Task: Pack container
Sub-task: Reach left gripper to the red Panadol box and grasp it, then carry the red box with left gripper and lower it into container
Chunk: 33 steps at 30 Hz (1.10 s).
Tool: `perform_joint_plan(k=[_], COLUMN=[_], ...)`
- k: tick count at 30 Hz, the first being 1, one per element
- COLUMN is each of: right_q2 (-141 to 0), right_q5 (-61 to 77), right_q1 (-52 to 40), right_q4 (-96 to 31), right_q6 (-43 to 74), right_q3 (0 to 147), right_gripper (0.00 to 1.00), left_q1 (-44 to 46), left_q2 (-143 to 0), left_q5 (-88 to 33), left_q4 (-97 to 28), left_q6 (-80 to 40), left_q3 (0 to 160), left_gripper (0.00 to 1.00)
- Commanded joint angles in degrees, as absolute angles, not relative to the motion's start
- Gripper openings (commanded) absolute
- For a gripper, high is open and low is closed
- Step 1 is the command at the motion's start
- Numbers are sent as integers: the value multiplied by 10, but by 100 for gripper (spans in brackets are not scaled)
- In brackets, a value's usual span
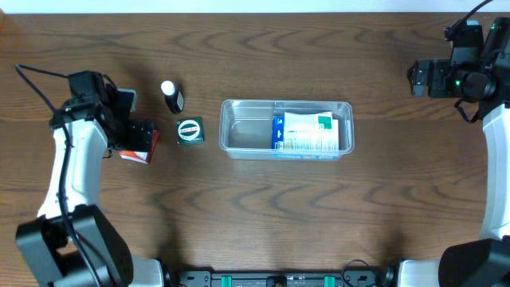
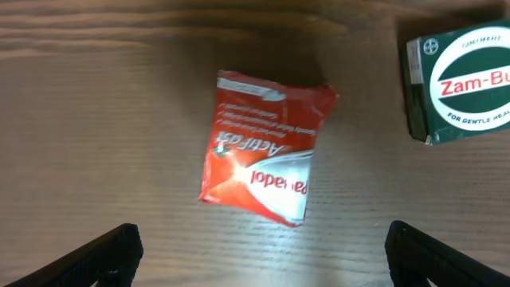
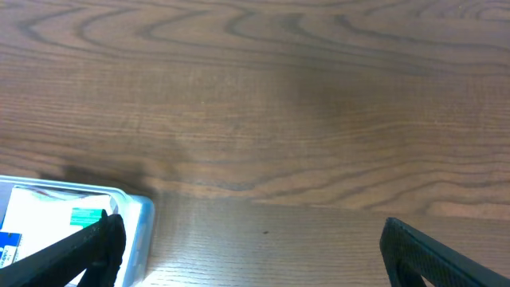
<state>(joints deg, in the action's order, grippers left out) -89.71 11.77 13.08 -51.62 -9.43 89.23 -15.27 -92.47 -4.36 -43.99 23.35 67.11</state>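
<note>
The clear plastic container [image 1: 239, 131] lies at the table's middle with a white, blue and green box [image 1: 307, 132] in its right half; its corner shows in the right wrist view [image 3: 135, 227]. A red Panadol box [image 2: 259, 147] lies on the wood under my left gripper [image 2: 259, 255], which is open and empty above it. In the overhead view the box [image 1: 137, 155] is mostly hidden by the left gripper [image 1: 131, 135]. A green Zam-Buk box [image 1: 190, 131] and a small dark bottle with a white cap [image 1: 171, 96] lie left of the container. My right gripper [image 3: 255, 255] is open and empty at the far right.
The Zam-Buk box also shows at the right edge of the left wrist view [image 2: 462, 84]. The right arm [image 1: 458, 76] hovers near the table's back right corner. Bare wood lies in front of the container.
</note>
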Motion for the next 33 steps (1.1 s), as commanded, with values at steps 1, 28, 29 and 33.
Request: perform_joint_plan(k=[1, 28, 29, 33], right_q2=[-892, -892, -892, -892], right_q5=[120, 120, 120, 120], right_q1=[133, 133, 133, 133], right_q4=[-517, -519, -519, -519], right_q6=[-88, -88, -88, -88], right_q3=[898, 898, 898, 898], right_gripper=[99, 99, 99, 99], left_q1=[-153, -153, -153, -153], left_q2=[-955, -1064, -1064, -1064], left_q5=[-56, -56, -56, -56], left_q4=[-436, -403, -403, -403], left_q6=[264, 263, 263, 263], left_q3=[678, 678, 678, 678], left_gripper=[98, 98, 100, 84])
